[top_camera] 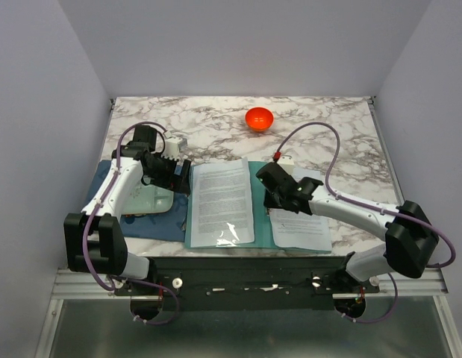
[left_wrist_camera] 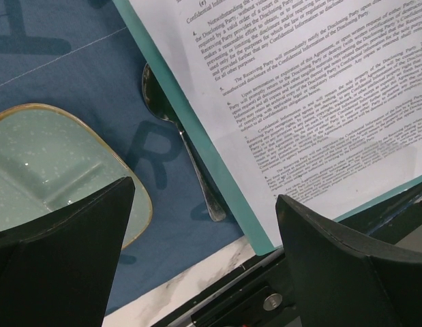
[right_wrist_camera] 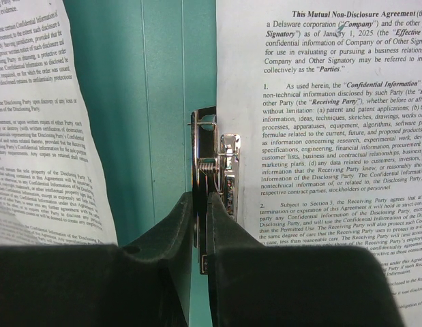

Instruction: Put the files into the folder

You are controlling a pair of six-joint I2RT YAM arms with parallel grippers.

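- We are locating the folder (right_wrist_camera: 149, 102) lying open and flat on the marble table (top_camera: 328, 134), near the front edge and between the two arms.
- We are locating the left sheet (top_camera: 222, 203) on the folder's left panel and the right sheet (top_camera: 305, 230) on its right panel. Both are lying printed side up, and bare teal is showing between them along the spine.
- We are holding the right gripper (right_wrist_camera: 202, 201) over the spine, with its arm crossing the right sheet.
- Its fingers are pressing together on the metal clip (right_wrist_camera: 221, 163), pinching the clip's thin upright lever.
- The clip is sitting at the inner edge of the right panel, against the left margin of the right sheet. We cannot tell whether it is clamping that sheet.
- We are holding the left gripper (left_wrist_camera: 204, 192) above the dark blue mat (left_wrist_camera: 74, 68), just beside the folder's left edge. Its fingers are spread wide and gripping nothing.
- The mat is lying left of the folder, and the folder's left edge is overlapping it.
- The mint plate (left_wrist_camera: 54, 157) is resting on the mat.
- The spoon (left_wrist_camera: 193, 167) is lying on the mat between the plate and the folder, with its bowl at the folder's edge.
- The orange bowl (top_camera: 259, 118) is sitting at the far side of the table, well apart from the folder.
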